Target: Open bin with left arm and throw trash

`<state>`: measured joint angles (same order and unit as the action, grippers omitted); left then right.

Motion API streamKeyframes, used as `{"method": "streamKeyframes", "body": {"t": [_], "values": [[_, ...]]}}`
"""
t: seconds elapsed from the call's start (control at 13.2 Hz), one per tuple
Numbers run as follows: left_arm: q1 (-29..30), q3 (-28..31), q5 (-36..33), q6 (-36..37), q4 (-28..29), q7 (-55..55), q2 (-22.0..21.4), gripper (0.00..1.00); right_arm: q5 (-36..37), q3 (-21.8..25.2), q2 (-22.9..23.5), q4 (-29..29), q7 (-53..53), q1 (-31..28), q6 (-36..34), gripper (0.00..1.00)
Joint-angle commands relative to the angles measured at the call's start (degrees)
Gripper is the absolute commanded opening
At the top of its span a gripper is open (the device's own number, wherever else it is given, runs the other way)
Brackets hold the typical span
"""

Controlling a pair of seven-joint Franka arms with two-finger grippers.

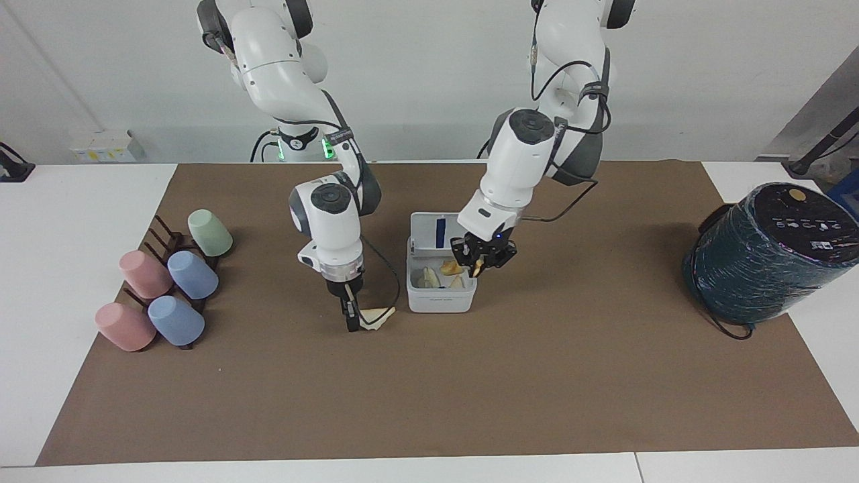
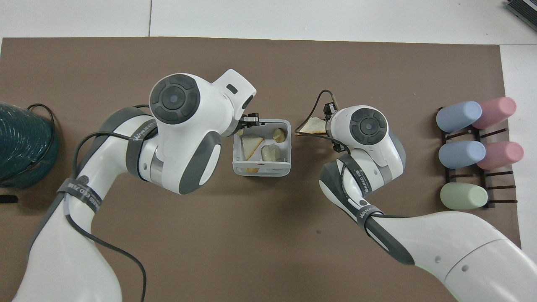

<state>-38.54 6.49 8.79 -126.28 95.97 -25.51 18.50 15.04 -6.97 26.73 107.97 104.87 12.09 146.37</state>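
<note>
I have the left tool (image 1: 482, 259) over the open bin (image 1: 441, 299) at the edge toward the left arm's end of the counter, clamped on a small yellowish scrap (image 1: 477, 269) that pokes out below it. The bin sits mid-counter with its lid (image 1: 441, 232) flipped up and several scraps already inside. My worry is the release: the scrap hangs close above the rim, so if it lets go here it could clip the wall and fall onto the mat (image 1: 429, 389). The right tool (image 1: 350, 320) stands down at a tan triangular piece (image 1: 377, 316) lying just beside the bin, toward the right arm's end — I cannot tell whether it has closed on it; a shallow pinch on so flat a piece may slip. The facing view shows both tools' height; from overhead the right wrist hides its tool, though the bin's contents read plainly there.
</note>
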Motion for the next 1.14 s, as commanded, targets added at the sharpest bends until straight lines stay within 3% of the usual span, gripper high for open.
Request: {"method": "streamKeyframes", "body": {"t": [0.0,0.23,0.3,0.38,0.61,0.83,1.06], "values": [[-3.8,0.9,0.9,-4.2,4.6,-0.5,-0.4,0.1,-0.9,-0.3,1.8,-2.8,1.2,0.1,0.9,0.04],[-5.8,0.9,0.9,-6.3,7.7,-0.5,-0.7,0.6,-0.9,-0.3,1.9,-5.7,0.8,-1.0,0.2,0.0],[-5.7,0.9,0.9,-6.1,7.4,-0.5,-0.7,0.83,-0.9,-0.3,1.6,-6.1,0.7,-1.6,0.0,0.0],[-5.6,1.0,0.9,-5.6,7.0,-0.5,-0.6,1.0,-0.9,-0.4,1.1,-6.3,0.7,-2.0,-0.1,0.0],[-3.6,1.6,0.8,-0.8,2.8,-0.2,-1.1,1.0,-1.0,-0.9,-0.8,-7.3,-0.6,-2.1,-1.2,0.0],[2.6,1.8,0.1,13.0,-7.3,0.2,-1.2,1.0,-2.9,-3.4,-1.9,-13.5,-0.5,-2.2,-9.7,0.01],[9.9,1.9,-1.2,24.9,-13.0,2.1,-1.5,1.0,-5.9,-6.2,-2.9,-17.4,-0.1,-1.0,-15.8,0.02]]}}
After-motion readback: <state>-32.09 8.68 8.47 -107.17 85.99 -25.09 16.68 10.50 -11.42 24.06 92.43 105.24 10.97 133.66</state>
